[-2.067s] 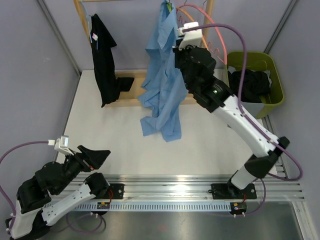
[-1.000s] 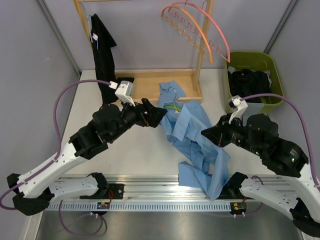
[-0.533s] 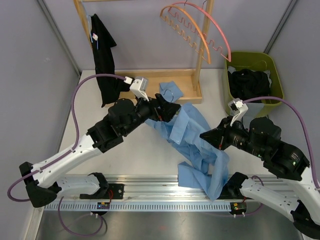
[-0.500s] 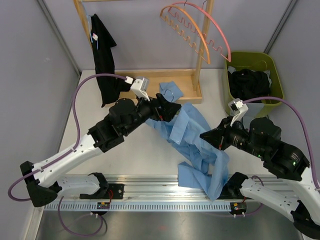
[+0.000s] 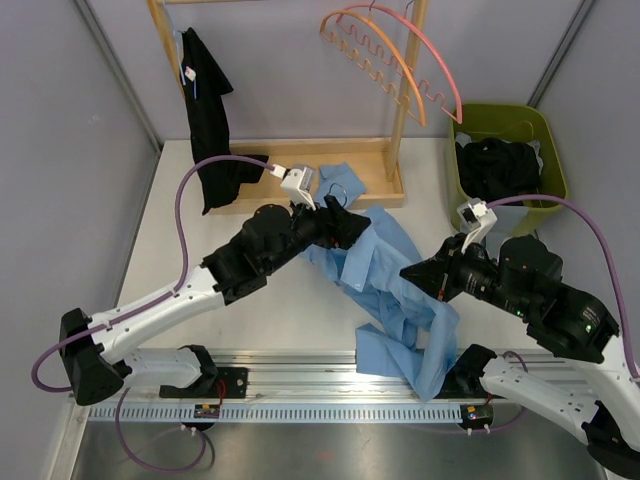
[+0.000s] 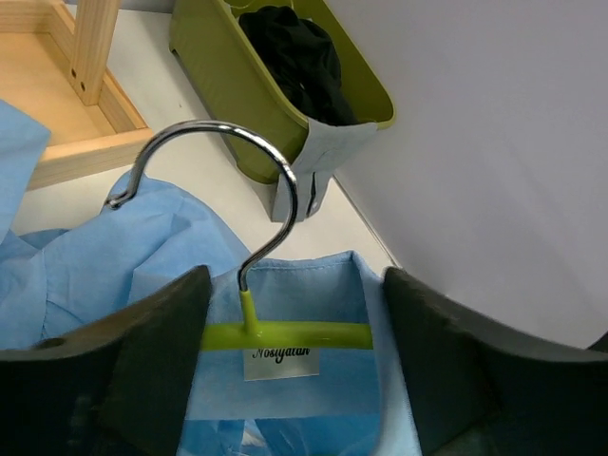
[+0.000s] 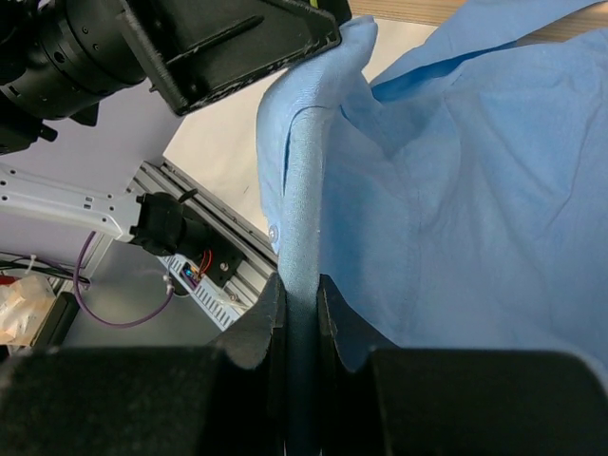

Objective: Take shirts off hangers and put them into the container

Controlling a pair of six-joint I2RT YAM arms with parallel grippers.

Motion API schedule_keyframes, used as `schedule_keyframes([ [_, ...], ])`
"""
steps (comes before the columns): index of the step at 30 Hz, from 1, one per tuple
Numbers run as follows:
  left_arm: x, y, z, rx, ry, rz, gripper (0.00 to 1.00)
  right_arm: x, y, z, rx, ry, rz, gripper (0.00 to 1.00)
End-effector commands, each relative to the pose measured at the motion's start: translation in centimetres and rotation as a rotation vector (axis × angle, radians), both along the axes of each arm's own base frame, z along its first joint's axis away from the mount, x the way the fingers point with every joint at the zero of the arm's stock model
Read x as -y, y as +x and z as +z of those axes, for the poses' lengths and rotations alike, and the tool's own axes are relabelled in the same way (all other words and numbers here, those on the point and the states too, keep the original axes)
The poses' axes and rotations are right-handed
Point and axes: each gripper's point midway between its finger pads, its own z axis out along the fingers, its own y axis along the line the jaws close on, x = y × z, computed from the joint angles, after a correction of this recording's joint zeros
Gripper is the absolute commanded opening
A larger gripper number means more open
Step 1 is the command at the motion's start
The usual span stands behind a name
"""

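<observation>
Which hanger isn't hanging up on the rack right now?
The green hanger, inside the light blue shirt's collar; the pink hanger and orange hanger hang bare on the rack.

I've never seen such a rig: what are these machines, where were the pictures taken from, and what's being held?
Two robot arms share a table. One picture looks down from above; the others come from a camera on each wrist. A light blue shirt is held up above the table, a green hanger in its collar. The jaws of the left arm stand open astride the hanger's neck; the jaws of the right arm pinch a shirt fold. A black shirt hangs on the rack; the olive tub holds black clothing.
</observation>
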Motion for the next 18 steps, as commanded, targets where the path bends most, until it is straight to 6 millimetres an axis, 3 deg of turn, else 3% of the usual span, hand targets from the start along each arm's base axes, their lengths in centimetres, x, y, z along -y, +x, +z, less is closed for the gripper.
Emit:
schedule_keyframes([
  [1, 0.8, -0.5, 0.2, 0.005, -0.043, -0.034, 0.66, -0.8, 0.1, 5.3, 0.132, 0.174, 0.017, 0.00],
  [2, 0.8, -0.6, 0.0, 0.002, -0.042, -0.037, 0.59, -0.8, 0.1, 5.4, 0.135, 0.177, 0.017, 0.00],
  [3, 0.9, -0.6, -0.2, -0.003, -0.038, -0.041, 0.41, -0.8, 0.2, 5.4, 0.133, 0.178, 0.013, 0.00],
  [7, 1.0, -0.6, -0.7, -0.014, -0.029, -0.041, 0.02, -1.0, 0.3, 5.4, 0.131, 0.183, 0.014, 0.00],
  [12, 0.9, -0.4, -0.3, -0.012, -0.026, -0.029, 0.00, -0.9, 0.2, 5.5, 0.131, 0.188, 0.017, 0.00],
  [15, 0.4, 0.1, 1.1, 0.016, -0.011, 0.001, 0.00, -1.1, 0.2, 5.1, 0.115, 0.170, 0.024, 0.00],
  [16, 0.1, 0.5, 2.6, 0.037, -0.019, 0.031, 0.00, -1.2, 0.1, 4.9, 0.105, 0.164, 0.033, 0.12],
  [17, -0.3, 0.8, 2.8, 0.036, 0.005, 0.050, 0.00, -1.4, 0.0, 4.7, 0.098, 0.158, 0.042, 0.34],
  [18, -0.6, 1.1, 3.4, 0.060, 0.027, 0.067, 0.00, -1.5, -0.1, 4.5, 0.090, 0.153, 0.052, 0.49],
])
